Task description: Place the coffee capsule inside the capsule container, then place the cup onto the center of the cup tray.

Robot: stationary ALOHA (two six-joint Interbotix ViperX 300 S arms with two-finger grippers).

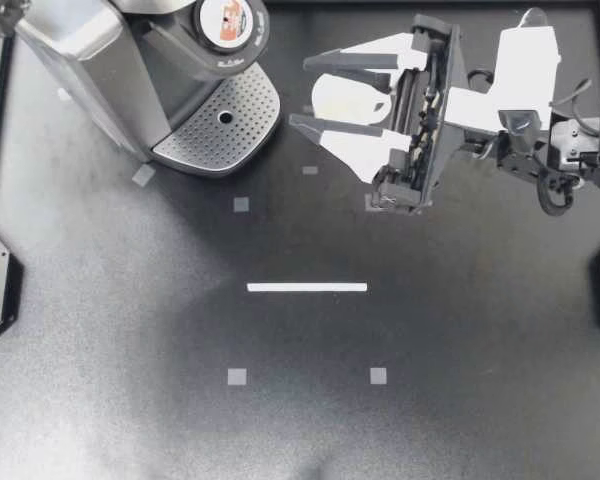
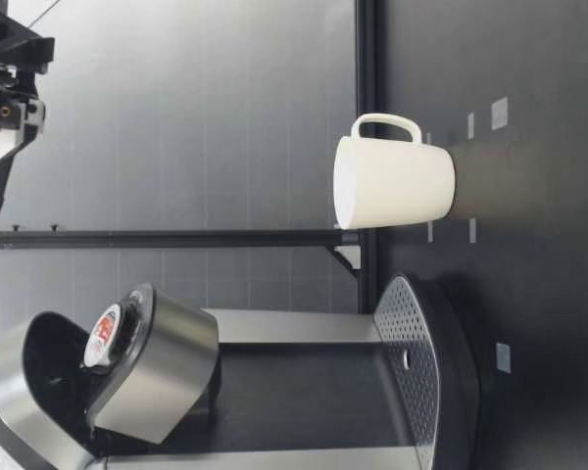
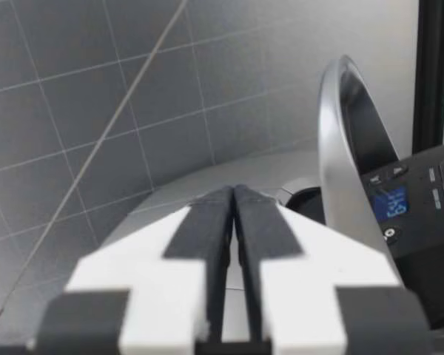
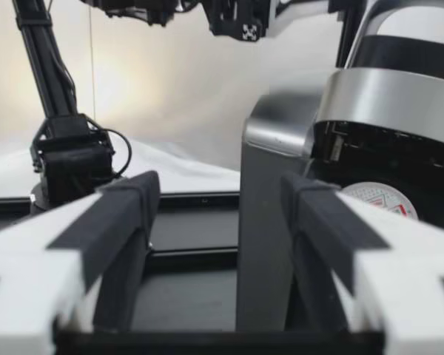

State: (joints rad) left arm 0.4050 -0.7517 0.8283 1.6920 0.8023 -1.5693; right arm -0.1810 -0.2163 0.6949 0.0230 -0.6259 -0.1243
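Uppermost, my right gripper hangs spread above the upright white ceramic mug. My left gripper is pressed together, with the silver coffee machine ahead.

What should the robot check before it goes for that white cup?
1. Seated coffee capsule in capsule container: ok.
2. Upright cup on table: ok.
3. Bare cup tray: ok.
4. Open right gripper: ok.
5. That gripper around cup: not ok; cup stands untouched.
6. Shut left gripper clear of tray: ok.
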